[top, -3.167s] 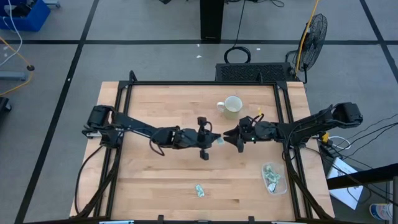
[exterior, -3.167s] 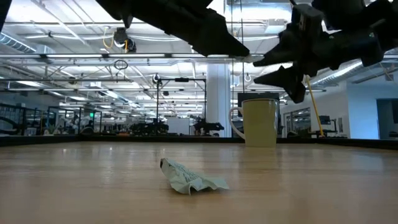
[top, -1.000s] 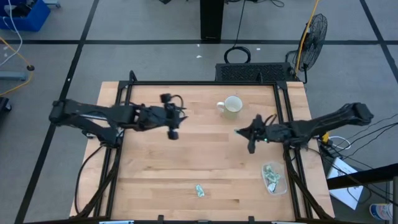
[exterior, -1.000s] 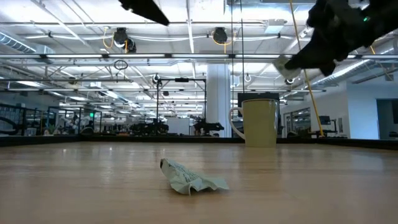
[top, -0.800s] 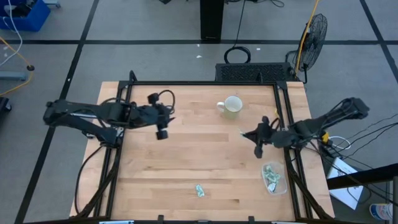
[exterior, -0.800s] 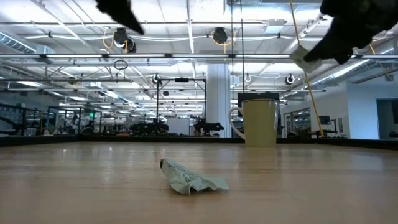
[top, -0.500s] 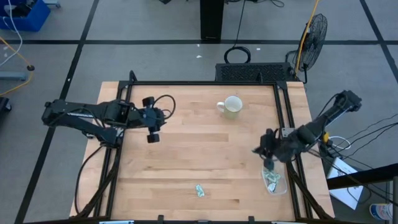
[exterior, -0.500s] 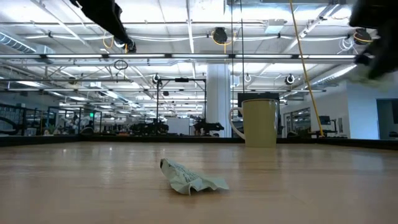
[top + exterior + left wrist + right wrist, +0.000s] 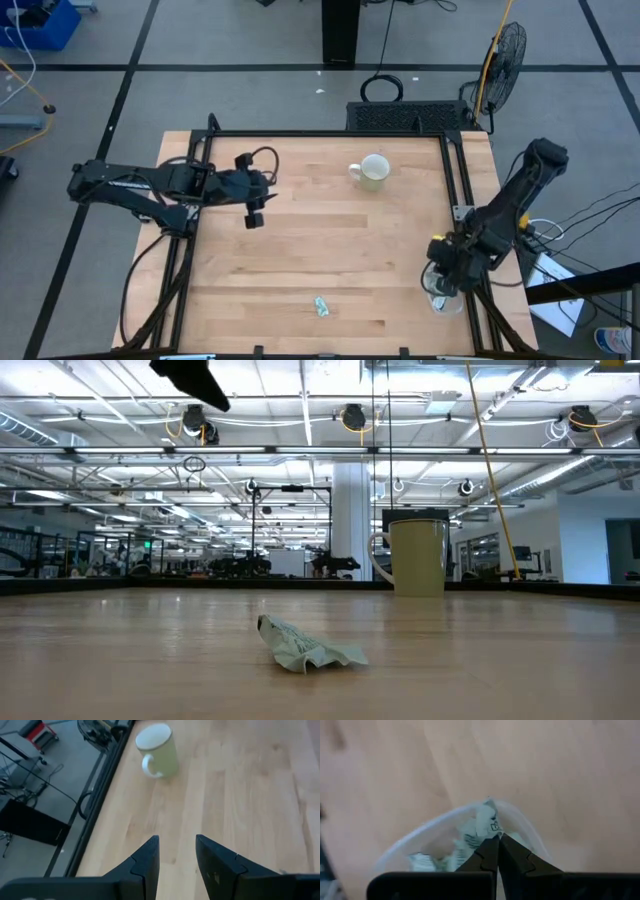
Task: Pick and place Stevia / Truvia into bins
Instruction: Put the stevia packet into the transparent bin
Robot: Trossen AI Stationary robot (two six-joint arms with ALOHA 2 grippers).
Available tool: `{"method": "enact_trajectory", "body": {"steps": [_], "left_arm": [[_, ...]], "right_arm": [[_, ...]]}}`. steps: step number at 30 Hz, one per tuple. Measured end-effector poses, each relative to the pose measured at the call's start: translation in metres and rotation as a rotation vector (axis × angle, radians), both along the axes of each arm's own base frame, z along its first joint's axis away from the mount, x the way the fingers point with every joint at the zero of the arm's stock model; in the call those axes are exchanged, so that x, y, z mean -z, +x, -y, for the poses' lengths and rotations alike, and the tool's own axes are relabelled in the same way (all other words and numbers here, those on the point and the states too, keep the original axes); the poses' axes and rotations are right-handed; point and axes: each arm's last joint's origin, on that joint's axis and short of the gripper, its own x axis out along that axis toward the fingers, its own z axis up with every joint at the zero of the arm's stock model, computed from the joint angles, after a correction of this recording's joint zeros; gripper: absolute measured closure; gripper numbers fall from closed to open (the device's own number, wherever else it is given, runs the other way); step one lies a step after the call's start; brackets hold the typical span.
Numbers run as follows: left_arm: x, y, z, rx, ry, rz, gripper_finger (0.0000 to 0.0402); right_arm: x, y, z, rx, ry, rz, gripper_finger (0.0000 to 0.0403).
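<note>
My right gripper [image 9: 437, 284] hangs over the clear bin [image 9: 447, 306] at the table's near right corner, shut on a pale green and white Stevia sachet [image 9: 486, 817]. The right wrist view shows several more sachets [image 9: 427, 860] lying in the bin [image 9: 415, 837]. One crumpled sachet [image 9: 321, 306] [image 9: 305, 645] lies flat on the wood near the front edge. My left gripper [image 9: 254, 218] is up above the table's left half, open, with nothing between its fingers [image 9: 150, 857]. My right gripper pinches one end of the sachet [image 9: 491, 831] between its two fingertips. The fingers come from above, pointing down into the bin's mouth. The rest of the sachet sticks out past the tips over the sachets in the bin; whether it touches them I cannot tell.
A pale green mug [image 9: 373, 172] [image 9: 157, 750] stands upright at the far middle of the table. Dark rails [image 9: 460, 190] run along the table's left and right sides. Bare wood [image 9: 330, 250] lies between the mug and the loose sachet.
My right gripper has carried the sachet from the middle right of the table toward the near right corner, tipped downward, and now stands over the bin. My left gripper has drawn back toward the table's left edge.
</note>
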Motion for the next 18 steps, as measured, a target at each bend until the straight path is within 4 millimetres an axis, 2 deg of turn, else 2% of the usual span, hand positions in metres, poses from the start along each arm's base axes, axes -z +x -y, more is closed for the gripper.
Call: {"method": "enact_trajectory", "body": {"steps": [10, 18], "left_arm": [[-0.008, 0.007, 0.001, -0.001, -0.009, 0.112, 0.027], [-0.012, 0.01, 0.001, -0.001, -0.013, 0.166, 0.027]], "right_arm": [[0.01, 0.0, -0.008, 0.063, 0.032, -0.127, 0.0402], [0.012, 0.0, -0.009, 0.099, 0.027, -0.138, 0.0366]]}}
